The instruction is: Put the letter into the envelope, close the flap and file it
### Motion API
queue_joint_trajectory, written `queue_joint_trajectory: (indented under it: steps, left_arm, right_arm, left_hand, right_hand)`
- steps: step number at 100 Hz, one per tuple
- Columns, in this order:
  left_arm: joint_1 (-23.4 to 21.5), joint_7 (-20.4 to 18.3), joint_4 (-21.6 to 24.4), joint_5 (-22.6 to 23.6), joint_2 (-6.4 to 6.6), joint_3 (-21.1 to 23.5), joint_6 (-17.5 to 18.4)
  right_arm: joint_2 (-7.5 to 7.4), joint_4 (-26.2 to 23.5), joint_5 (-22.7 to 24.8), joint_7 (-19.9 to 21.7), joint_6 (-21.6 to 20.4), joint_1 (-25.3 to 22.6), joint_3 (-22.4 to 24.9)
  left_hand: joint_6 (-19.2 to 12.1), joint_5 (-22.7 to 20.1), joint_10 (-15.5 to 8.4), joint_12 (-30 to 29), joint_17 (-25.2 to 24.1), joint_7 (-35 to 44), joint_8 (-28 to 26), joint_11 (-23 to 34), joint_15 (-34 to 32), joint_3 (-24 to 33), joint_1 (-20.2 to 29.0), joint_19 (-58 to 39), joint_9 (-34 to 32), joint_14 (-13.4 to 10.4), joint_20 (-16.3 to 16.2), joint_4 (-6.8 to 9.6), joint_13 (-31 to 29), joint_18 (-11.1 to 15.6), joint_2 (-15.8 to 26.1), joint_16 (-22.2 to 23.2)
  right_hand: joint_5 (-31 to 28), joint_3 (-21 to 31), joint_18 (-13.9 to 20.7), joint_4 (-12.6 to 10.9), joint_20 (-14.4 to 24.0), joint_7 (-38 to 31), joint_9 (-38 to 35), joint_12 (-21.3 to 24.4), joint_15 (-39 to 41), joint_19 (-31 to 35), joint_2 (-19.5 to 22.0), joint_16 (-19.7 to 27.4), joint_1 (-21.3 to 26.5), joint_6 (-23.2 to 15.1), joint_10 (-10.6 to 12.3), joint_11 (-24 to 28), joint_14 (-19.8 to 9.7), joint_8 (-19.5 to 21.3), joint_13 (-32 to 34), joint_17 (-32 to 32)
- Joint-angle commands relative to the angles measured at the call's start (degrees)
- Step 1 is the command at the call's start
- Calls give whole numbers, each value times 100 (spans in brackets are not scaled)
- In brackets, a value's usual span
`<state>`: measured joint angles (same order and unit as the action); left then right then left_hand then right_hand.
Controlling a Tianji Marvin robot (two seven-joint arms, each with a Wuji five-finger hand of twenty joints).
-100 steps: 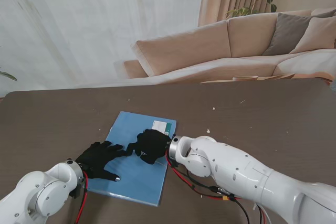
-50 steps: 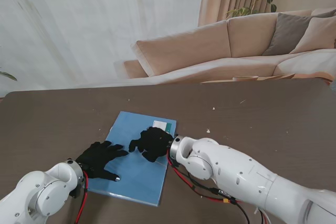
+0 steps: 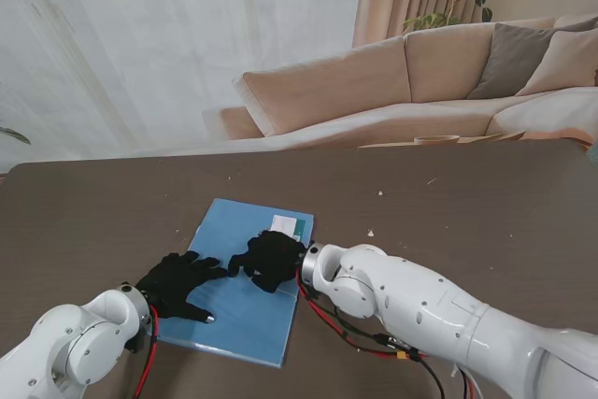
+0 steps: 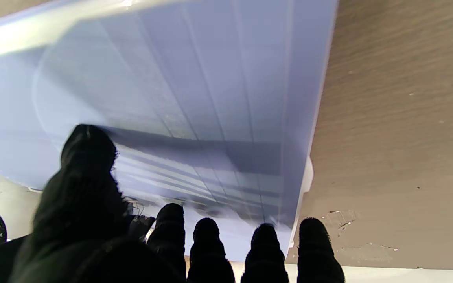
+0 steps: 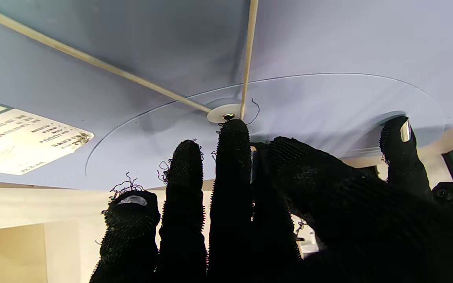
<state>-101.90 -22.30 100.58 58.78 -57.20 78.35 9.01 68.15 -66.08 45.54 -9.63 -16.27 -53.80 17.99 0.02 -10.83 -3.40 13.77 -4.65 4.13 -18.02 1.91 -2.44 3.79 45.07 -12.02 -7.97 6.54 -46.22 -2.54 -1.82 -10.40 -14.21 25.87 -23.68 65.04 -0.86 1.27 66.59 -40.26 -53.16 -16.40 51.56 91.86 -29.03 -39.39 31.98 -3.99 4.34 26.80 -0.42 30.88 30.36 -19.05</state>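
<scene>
Not much to read here tbh. The only printing is on a white label (image 3: 285, 223) stuck near the far right corner of the blue envelope (image 3: 245, 315). In the right wrist view the label (image 5: 22, 139) shows a barcode and several lines of small text, all too blurry to make out.

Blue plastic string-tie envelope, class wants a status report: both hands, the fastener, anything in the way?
Left hand flat on blue plastic string-tie envelope, holding nothing. Right hand fingertips at round string fastener. Nothing blocking.
</scene>
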Motion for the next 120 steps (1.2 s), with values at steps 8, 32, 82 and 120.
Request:
queue_joint_trajectory:
  steps: [8,32,82,120]
  left_arm:
    - [-41,-124,-24,26,-32,-45,-29]
    - [-34,-119,-25,27,-33,-51,-49]
    - [-19,-103,-33,31,-40,-56,-140]
    - [-225,18,320,-540,-91,250,-3]
  right_arm:
    - [46,59,-14,108,-80,21,-84]
    - [51,59,-31,165,-87,60,-128]
    - [-191,-544,15,460,124,-312,324]
    - [-494,-1971,166,569,433,-1807,2069]
  left_hand:
    - [-63,312,-152,-120,-75,-173,-7,-206,-113,-49,234,33,113,13,28,71,25,102,95,45]
    - [-56,308,-153,-137,-78,-206,-10,-206,-114,-56,242,37,114,49,33,74,30,94,99,48]
    - [-35,304,-144,-146,-84,-233,-26,-202,-116,-60,285,40,114,73,39,86,36,95,138,55]
    - [-69,291,-49,19,-75,-185,-52,-147,-1,-313,303,264,109,-87,375,113,5,124,542,-248]
  right_hand:
    - [-35,89,-28,1,15,-8,-161,14,-38,164,-66,86,120,-84,117,-42,1,-74,3,9]
    - [-158,117,-31,61,4,-44,-334,-5,-36,172,-165,91,184,-51,98,-31,-3,-68,51,-20]
    - [-267,-93,-167,247,39,-20,-339,-444,-15,106,-277,38,-239,-92,156,964,121,-48,-16,179]
    - [505,-1674,-1183,-300,-1415,801,1768,-197,-1652,-2327,884,941,-803,-501,-161,581,476,-106,-357,1219]
